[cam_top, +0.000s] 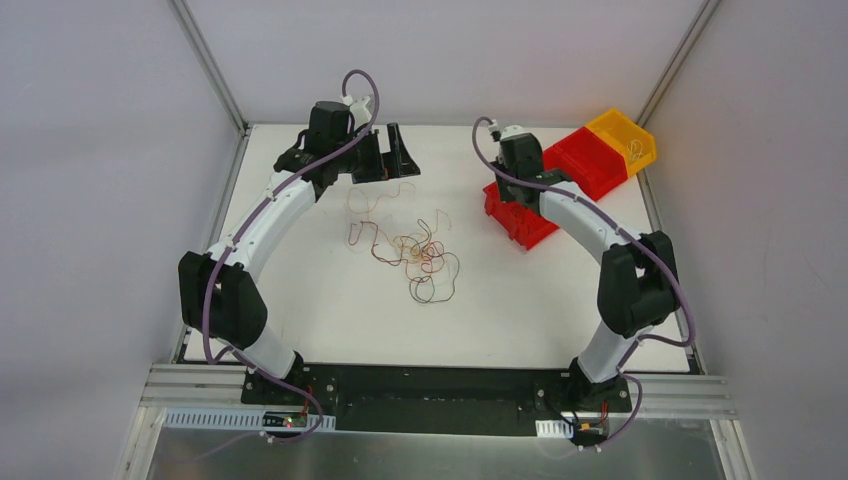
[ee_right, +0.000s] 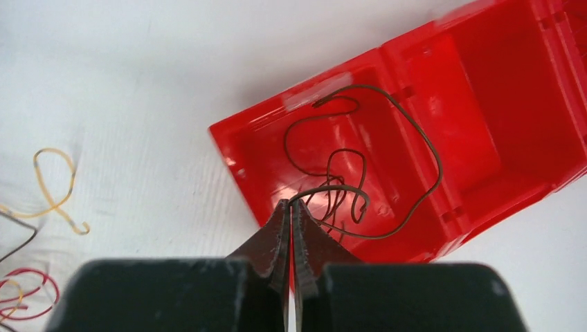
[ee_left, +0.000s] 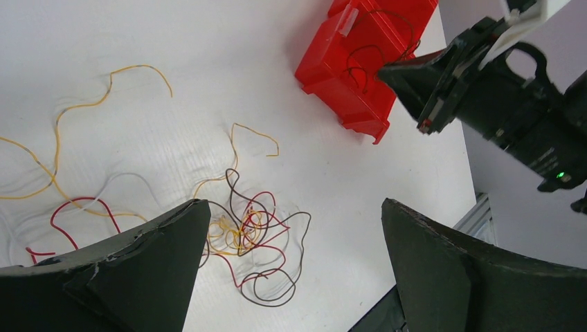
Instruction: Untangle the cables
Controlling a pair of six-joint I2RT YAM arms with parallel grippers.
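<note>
**Two cables in bins, one knot on the tabletop**

Count: 2 claws, 4 bins (3 red, 1 yellow), 1 tangle, 2 cables apart from it. The tangle of cables [cam_top: 422,262] lay mid-tabletop [cam_top: 320,310], btwn the arms. Its red, yellow-orange, dark & white loops had their long axis running diagonally, far-left to near-right in the top view. Looser yellow-orange & red strands trailed off its far-left side. A single dark-brown cable [ee_right: 360,166] sat coiled in the nearest red bin [ee_right: 242,149], its big loop stretched along the bin's length. Right claw [ee_right: 291,206] was pressed together, nipping that cable's end at the tips. Left claw [cam_top: 395,160] hung spread wide w/ nothing in it, over the tabletop's far side. The other 2 red bins [cam_top: 590,160] & yellow bin [cam_top: 620,130] stood touching at the far-right corner.
</note>
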